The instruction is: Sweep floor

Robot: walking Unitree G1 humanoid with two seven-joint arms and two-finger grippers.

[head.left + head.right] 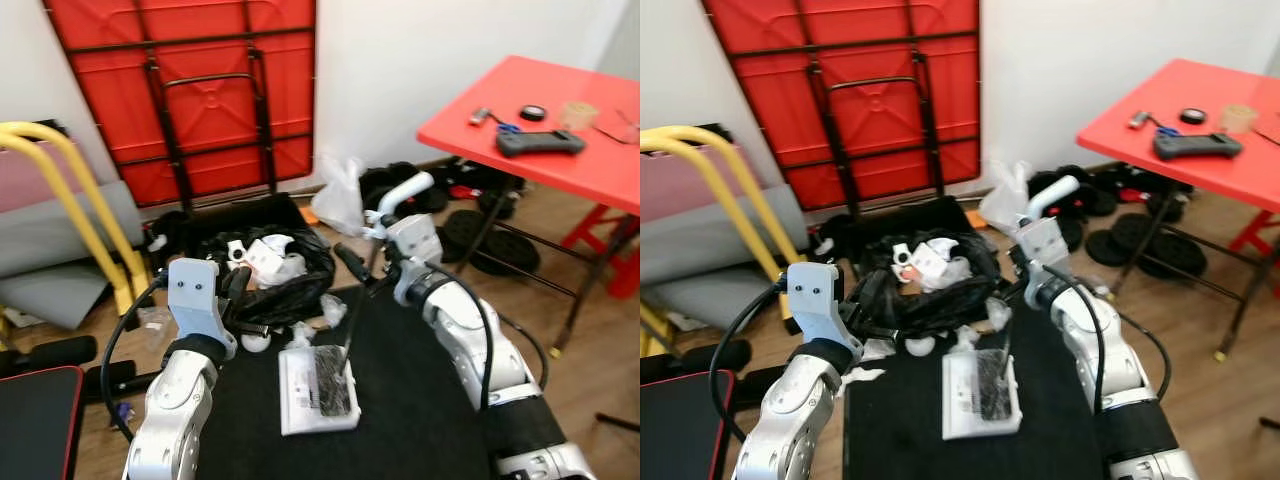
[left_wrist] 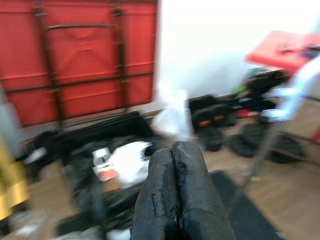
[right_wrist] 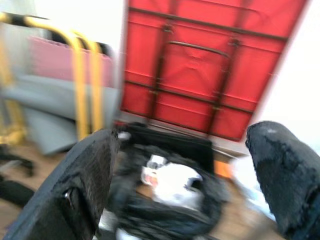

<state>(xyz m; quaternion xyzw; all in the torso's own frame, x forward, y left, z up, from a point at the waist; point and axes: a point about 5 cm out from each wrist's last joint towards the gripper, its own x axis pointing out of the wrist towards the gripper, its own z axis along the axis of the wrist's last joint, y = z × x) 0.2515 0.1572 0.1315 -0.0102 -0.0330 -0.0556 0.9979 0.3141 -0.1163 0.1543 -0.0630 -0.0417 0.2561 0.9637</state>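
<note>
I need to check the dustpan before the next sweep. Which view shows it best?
The left eye view: the white dustpan lies whole on the black mat, a brush head on it. The right eye view shows it too. The wrist views look past it at the trash bag.

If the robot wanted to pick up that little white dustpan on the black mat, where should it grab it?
Probably by the thin dark handle rising from the white dustpan toward the right gripper. It stands clear of the black mat, so open jaws could close across it from the right side.
</note>
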